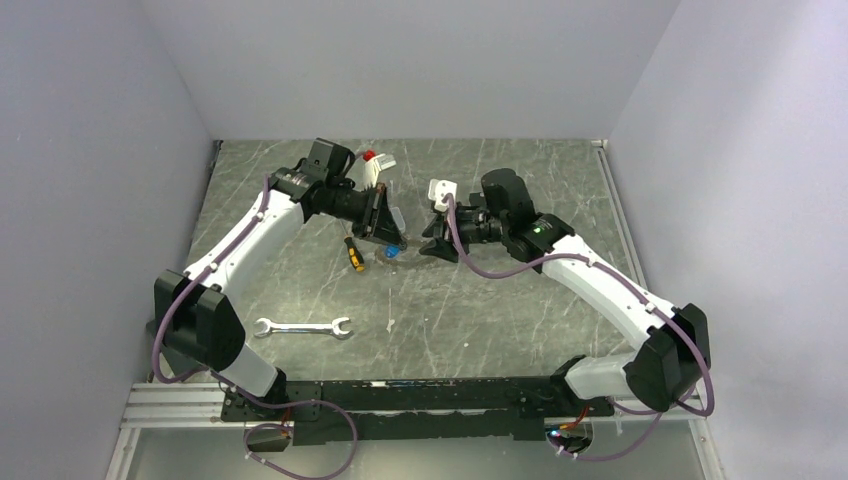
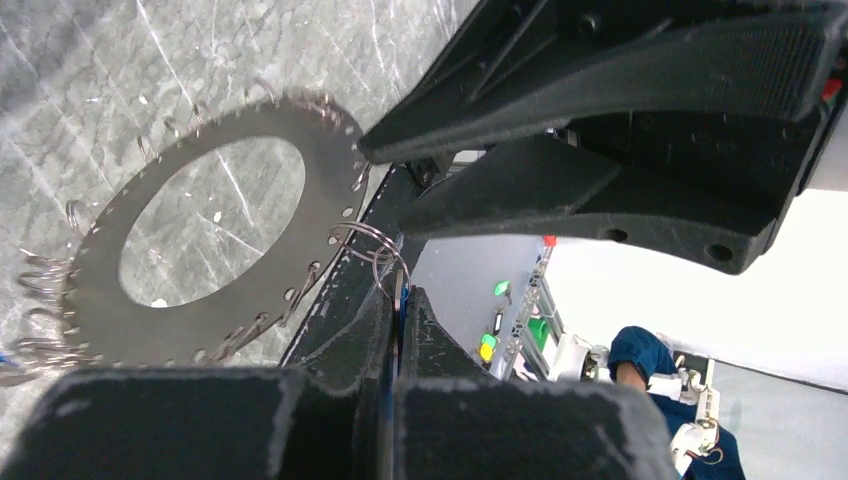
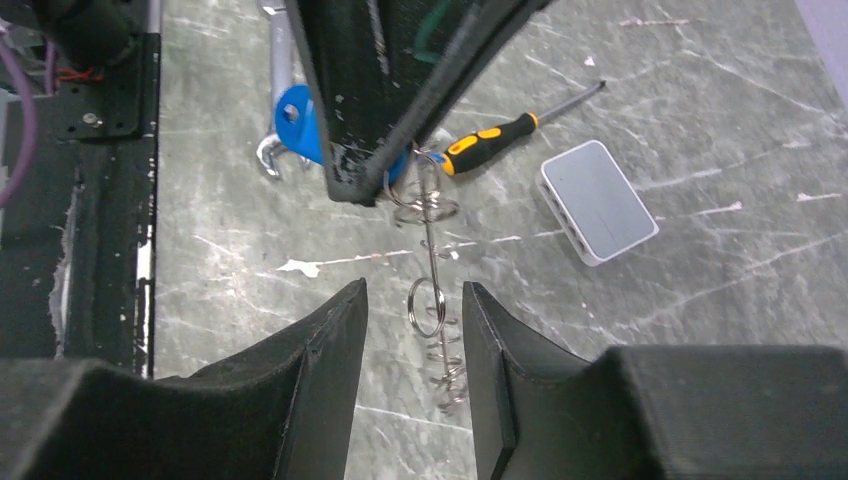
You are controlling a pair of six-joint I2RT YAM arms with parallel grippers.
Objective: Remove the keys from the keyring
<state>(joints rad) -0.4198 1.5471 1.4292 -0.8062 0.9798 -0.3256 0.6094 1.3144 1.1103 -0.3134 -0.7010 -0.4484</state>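
Note:
The keyring [image 2: 110, 300] is a flat grey metal ring whose rim is fringed with small wire loops. It hangs above the table between my two grippers. My left gripper [image 2: 402, 292] is shut on a blue-headed key [image 2: 402, 302] that hangs from one loop on the ring's rim. In the right wrist view the keyring [image 3: 430, 250] shows edge-on, and the key's blue head [image 3: 298, 120] sticks out beside the left fingers. My right gripper [image 3: 414, 288] is open, its fingers on either side of the ring's near edge without touching it. In the top view both grippers [image 1: 388, 232] [image 1: 432, 240] meet mid-table.
A yellow-and-black screwdriver [image 1: 354, 253] lies just left of the grippers. A silver wrench [image 1: 302, 327] lies nearer the bases on the left. A small white box [image 3: 598, 200] sits on the table beyond the screwdriver. Grey walls enclose the table on three sides.

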